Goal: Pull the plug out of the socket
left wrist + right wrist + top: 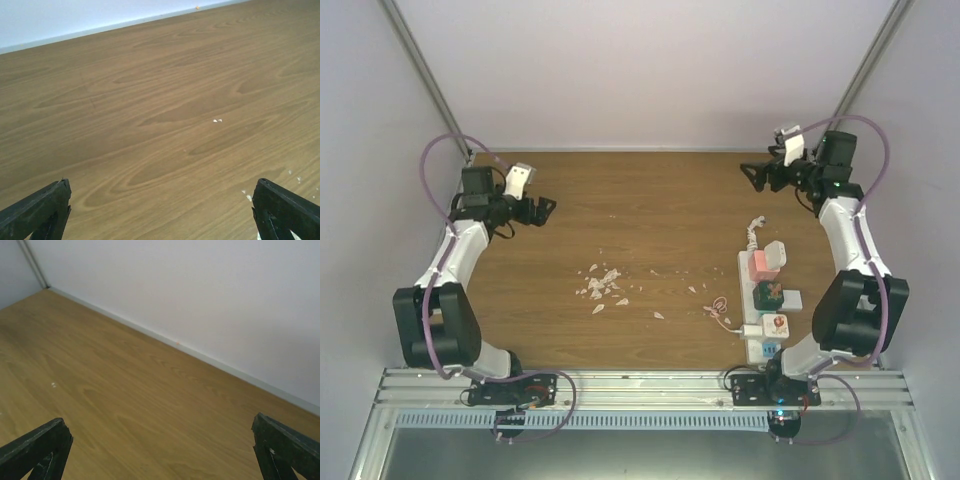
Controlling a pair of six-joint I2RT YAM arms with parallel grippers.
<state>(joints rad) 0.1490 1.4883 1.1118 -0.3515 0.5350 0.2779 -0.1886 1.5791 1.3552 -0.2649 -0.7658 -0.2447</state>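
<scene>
The socket (747,283), a long white power strip with pink, green and blue faces, lies on the right side of the table in the top view, its short white cord (753,232) at the far end. A white plug (752,330) sits in it near the front, and its thin cable (720,307) coils to the left. Two more white blocks sit on the strip, one at the far end (776,252) and one on the right side (791,298). My left gripper (542,210) (162,215) hangs open at the far left. My right gripper (752,172) (160,455) hangs open at the far right, beyond the strip. Both wrist views show only bare wood between the fingers.
Several white scraps (602,285) lie scattered on the wooden table (650,200) near its middle. Pale walls close the back and both sides. A metal rail (640,385) runs along the near edge by the arm bases.
</scene>
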